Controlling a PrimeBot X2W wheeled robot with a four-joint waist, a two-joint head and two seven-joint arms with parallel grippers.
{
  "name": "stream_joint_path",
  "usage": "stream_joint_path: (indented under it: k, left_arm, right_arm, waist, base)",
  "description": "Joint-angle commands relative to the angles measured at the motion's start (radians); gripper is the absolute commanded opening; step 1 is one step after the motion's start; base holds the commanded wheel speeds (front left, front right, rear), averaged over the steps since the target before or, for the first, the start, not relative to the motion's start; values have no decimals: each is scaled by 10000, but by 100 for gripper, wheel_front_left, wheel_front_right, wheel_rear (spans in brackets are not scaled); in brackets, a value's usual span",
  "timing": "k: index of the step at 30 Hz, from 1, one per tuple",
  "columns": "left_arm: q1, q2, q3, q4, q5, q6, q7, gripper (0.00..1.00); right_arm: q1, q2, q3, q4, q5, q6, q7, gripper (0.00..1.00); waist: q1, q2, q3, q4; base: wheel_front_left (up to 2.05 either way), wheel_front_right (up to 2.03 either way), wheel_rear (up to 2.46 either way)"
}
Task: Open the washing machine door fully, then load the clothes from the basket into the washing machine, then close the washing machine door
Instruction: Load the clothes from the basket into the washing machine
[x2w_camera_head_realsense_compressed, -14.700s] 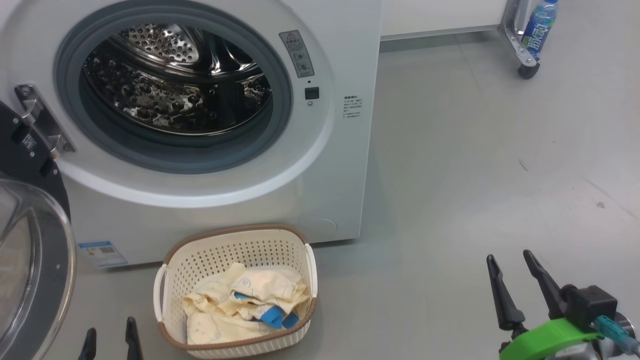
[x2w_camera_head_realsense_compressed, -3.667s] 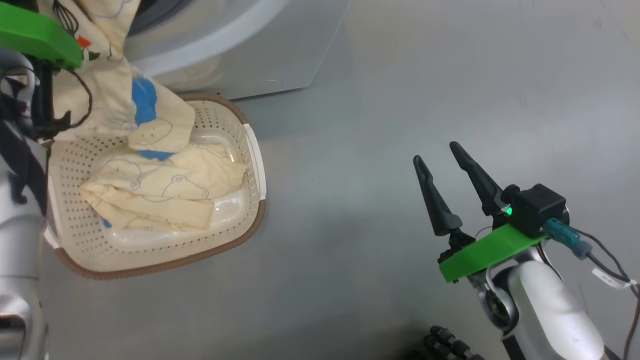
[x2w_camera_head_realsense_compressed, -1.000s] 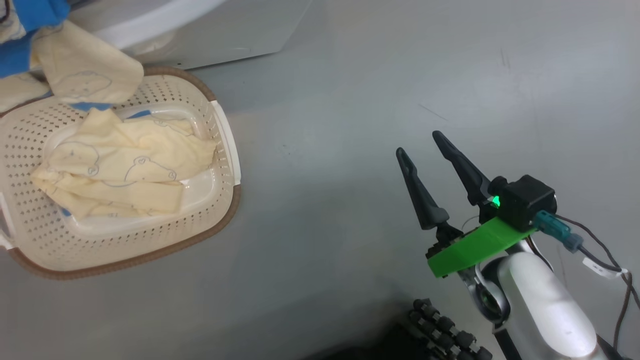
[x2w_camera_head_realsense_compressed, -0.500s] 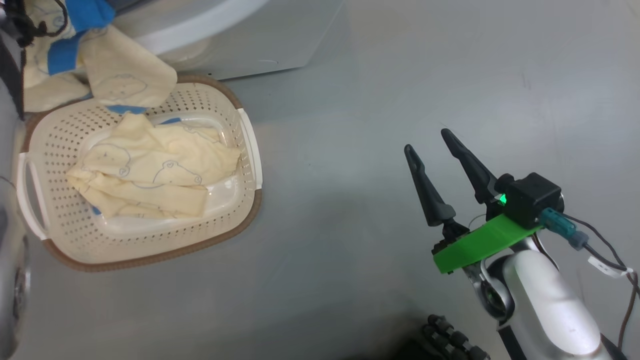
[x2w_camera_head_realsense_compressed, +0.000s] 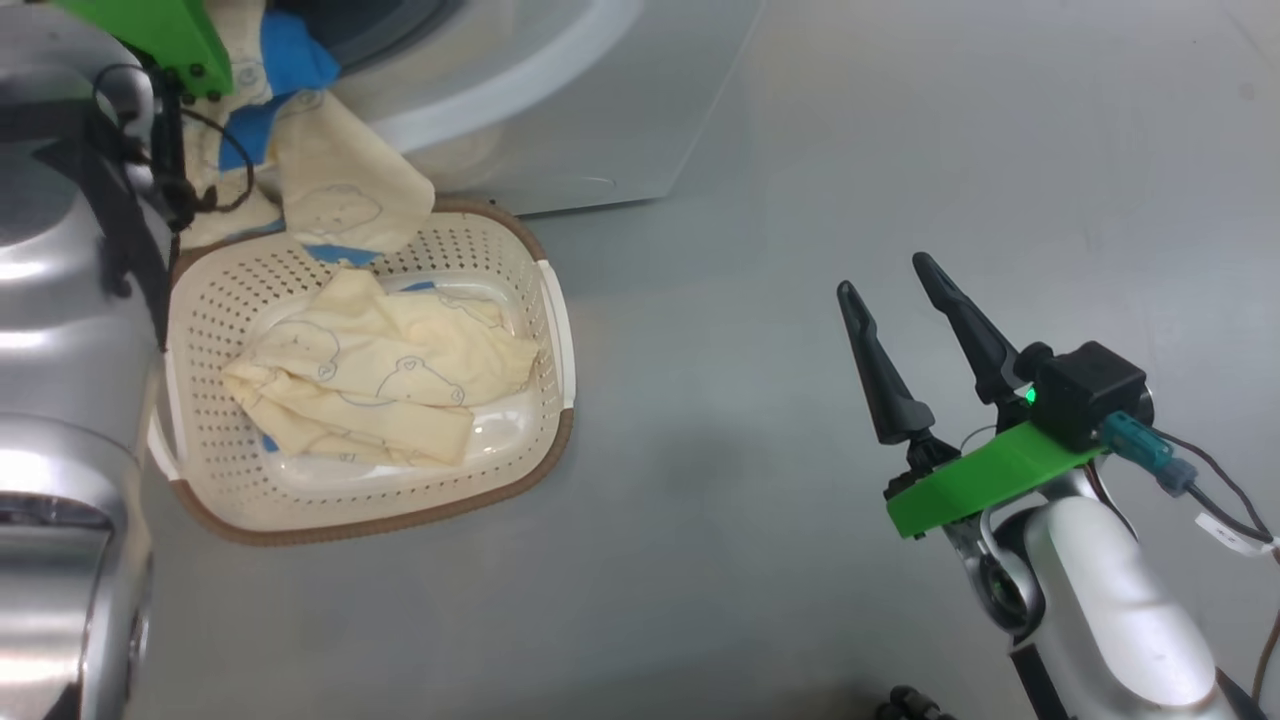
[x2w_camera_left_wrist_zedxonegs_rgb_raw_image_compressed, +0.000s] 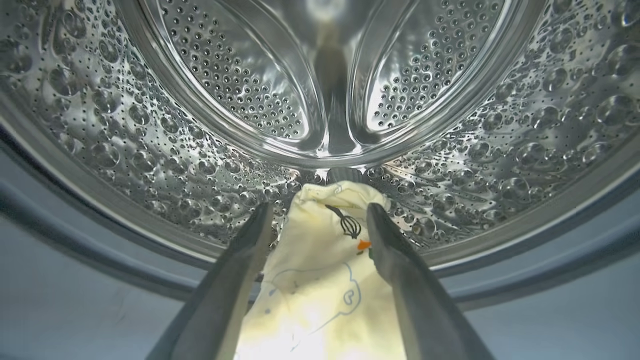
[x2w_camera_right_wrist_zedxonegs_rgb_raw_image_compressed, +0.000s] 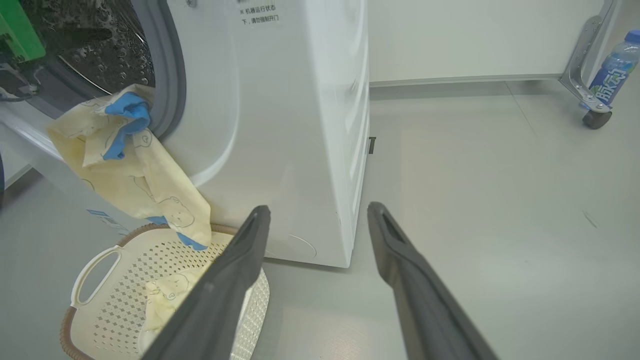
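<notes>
At drum (x2w_camera_left_wrist_zedxonegs_rgb_raw_image_compressed: 150, 165) mouth, left gripper (x2w_camera_left_wrist_zedxonegs_rgb_raw_image_compressed: 318, 207) spread astride garment (x2w_camera_left_wrist_zedxonegs_rgb_raw_image_compressed: 320, 270) draped over gasket (x2w_camera_right_wrist_zedxonegs_rgb_raw_image_compressed: 170, 80) toward basket (x2w_camera_head_realsense_compressed: 300, 500); right gripper (x2w_camera_head_realsense_compressed: 882, 273) spread, bottle (x2w_camera_right_wrist_zedxonegs_rgb_raw_image_compressed: 612, 67) beyond.

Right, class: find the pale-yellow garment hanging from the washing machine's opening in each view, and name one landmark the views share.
Head view: garment at upper left, hanging over the basket's far rim.
Left wrist view: garment at bottom middle, between the left claw's fingers.
Right wrist view: garment at left, draped from the opening towards the basket.
Shared landmark: the washing machine.

Bright even light, soft shadows
</notes>
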Motion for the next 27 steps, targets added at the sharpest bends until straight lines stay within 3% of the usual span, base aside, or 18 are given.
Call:
stream_joint_path:
  k: [1, 9, 27]
  left_arm:
    - [89, 300, 115, -328, -58, -61, -123, 100]
    - [1482, 155, 173, -1417, -254, -269, -311, 100]
    - [6927, 140, 681, -7125, -121, -61, -320, 100]
  right_arm:
    - [83, -7, 97, -214, -70, 37, -67, 100]
    - [272, -7, -233, -250, -198, 37, -67, 100]
    - [385, -70, -558, -372, -340, 37, -67, 100]
  waist:
    - [1, -1, -169, 145]
    - [1, -1, -484, 550]
    - [1, -1, -763, 1036]
  base:
    - [0, 0, 0]
    - [0, 0, 0]
    - [0, 0, 0]
